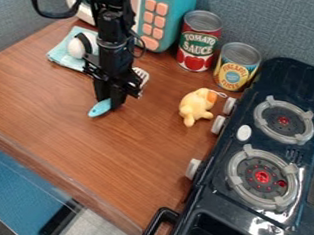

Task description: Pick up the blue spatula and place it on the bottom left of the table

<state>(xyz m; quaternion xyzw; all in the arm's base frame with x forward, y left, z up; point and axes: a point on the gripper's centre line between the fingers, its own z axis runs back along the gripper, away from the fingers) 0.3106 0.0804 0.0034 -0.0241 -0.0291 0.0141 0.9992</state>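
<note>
Teal cloth (59,58) lies on the far left part of the brown wood-patterned table (60,101), with a rounded white and black object (77,45) on top of it. Just right of the cloth, the black robot arm (113,34) comes down from the far side, and its gripper (110,100) hangs low over the table. The blue spatula (101,107) is at the jaws, left of the table's middle: its blue handle end sticks out on the near left side, and a pale slotted head shows on the far right side. Whether the jaws are closed on the handle or stand open around it, I cannot tell. Behind the arm, at the far edge, is a teal toy appliance (182,8) with rows of salmon-pink buttons. To its right stands an upright red can (198,44) with a tomato picture, and right of that and a little nearer, a shorter upright yellow can (237,67). Nearer than the two cans, a small yellow toy (194,108) with an orange part and a pale loop lies just left of the stove. The dark toy stove (211,205) takes up the right side, with two grey-ringed burners, red at their centres, and grey knobs along its left side.
</note>
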